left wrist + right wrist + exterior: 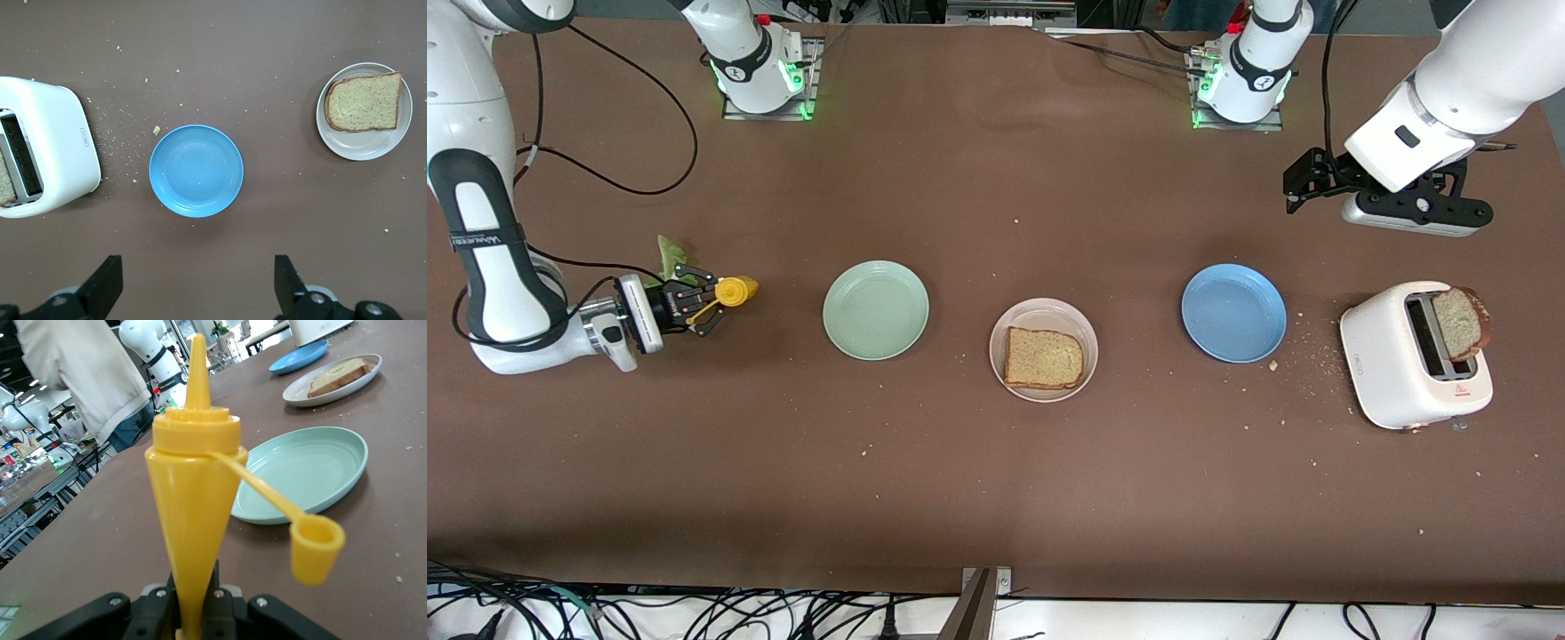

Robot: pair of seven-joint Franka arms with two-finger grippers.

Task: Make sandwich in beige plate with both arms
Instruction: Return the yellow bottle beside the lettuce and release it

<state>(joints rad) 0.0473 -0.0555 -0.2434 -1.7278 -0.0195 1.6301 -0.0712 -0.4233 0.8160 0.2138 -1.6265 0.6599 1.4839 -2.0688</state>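
Right pincer (193, 613) clamps yellow squeeze bottle (193, 500), cap dangling.

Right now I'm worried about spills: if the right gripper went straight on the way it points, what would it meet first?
Probably the mint-green plate. The right gripper, shut on the yellow squeeze bottle, points along the table toward it; the beige plate lies further on. Height is unclear.

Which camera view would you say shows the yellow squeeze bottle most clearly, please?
The right wrist view: the yellow squeeze bottle fills it, clamped in the right gripper, cap dangling. The front view shows only a small yellow shape; the left wrist view misses it.
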